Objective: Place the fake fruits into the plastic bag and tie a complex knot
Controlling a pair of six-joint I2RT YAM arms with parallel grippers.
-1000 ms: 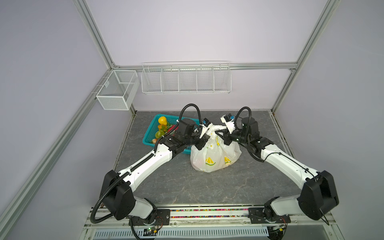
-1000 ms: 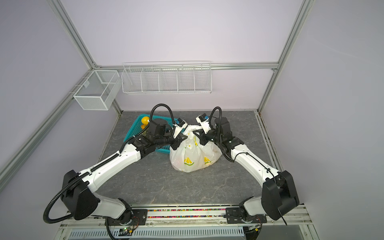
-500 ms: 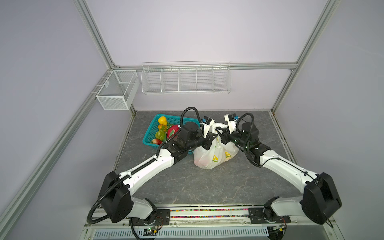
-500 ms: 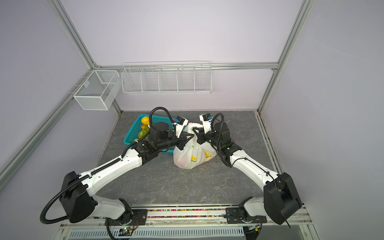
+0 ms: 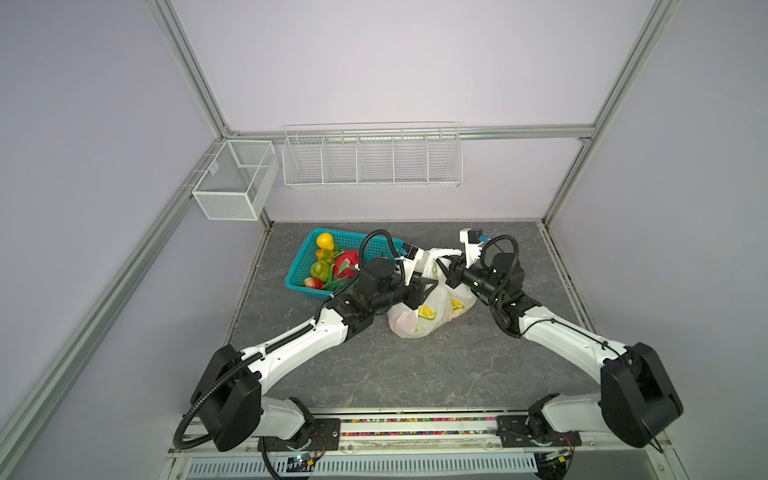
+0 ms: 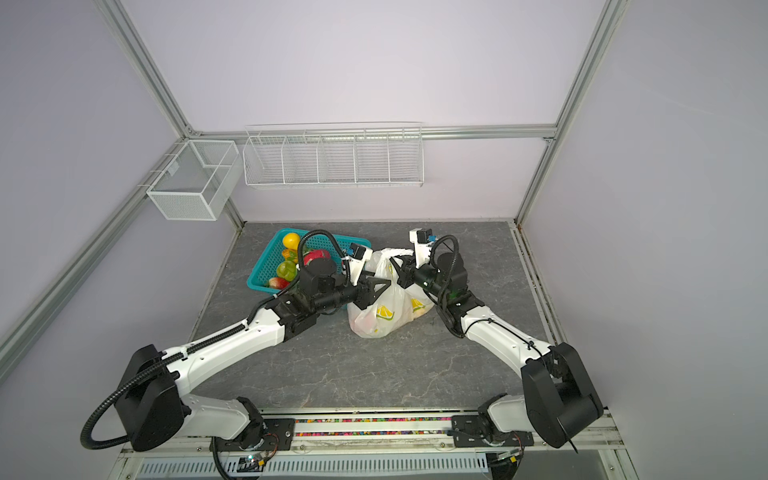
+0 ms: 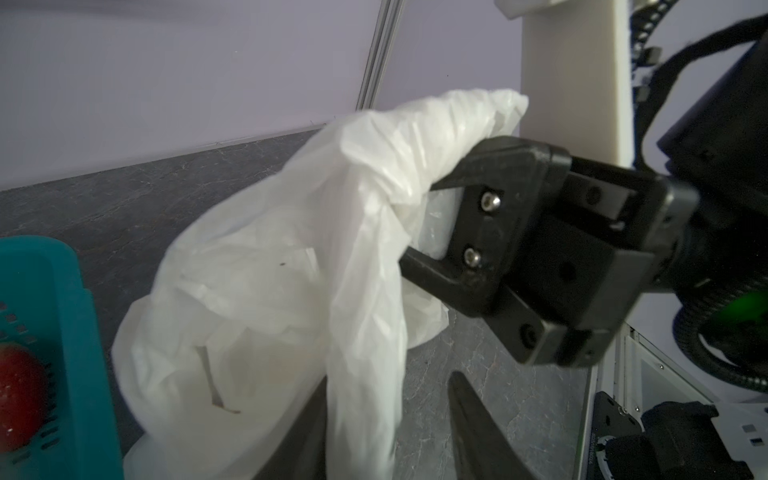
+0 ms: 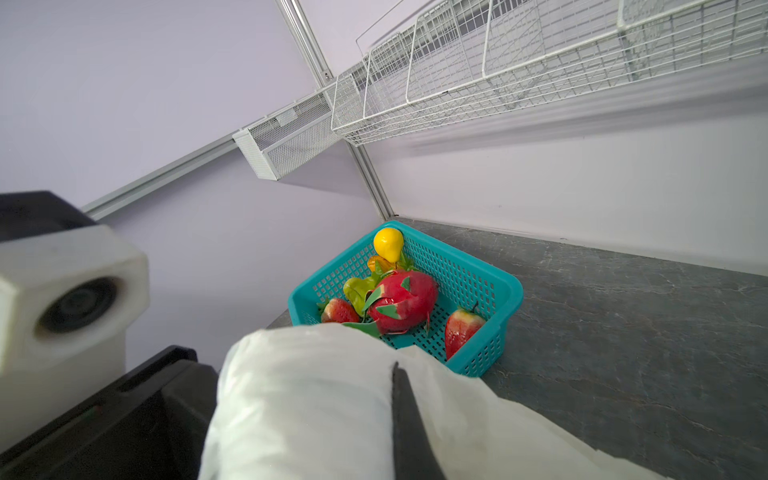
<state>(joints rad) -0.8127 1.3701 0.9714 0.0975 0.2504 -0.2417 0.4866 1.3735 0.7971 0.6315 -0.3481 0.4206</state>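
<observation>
While the bag (image 5: pixel 419 324) sits full at mid-table, both grippers meet at its gathered neck (image 5: pixel 436 259), at twelve o'clock of its body in both top views. The right gripper (image 7: pixel 432 216), reaching in from three o'clock, is clamped on twisted bag plastic. The left gripper (image 7: pixel 386 415), at nine o'clock of the neck, has its fingers spread, and a strap (image 7: pixel 365 365) hangs loose between them, running lengthwise along them. It looks best placed to pinch that strap. Fruits (image 5: pixel 345 266) lie in the basket (image 5: pixel 303 257), at ten o'clock of the bag.
</observation>
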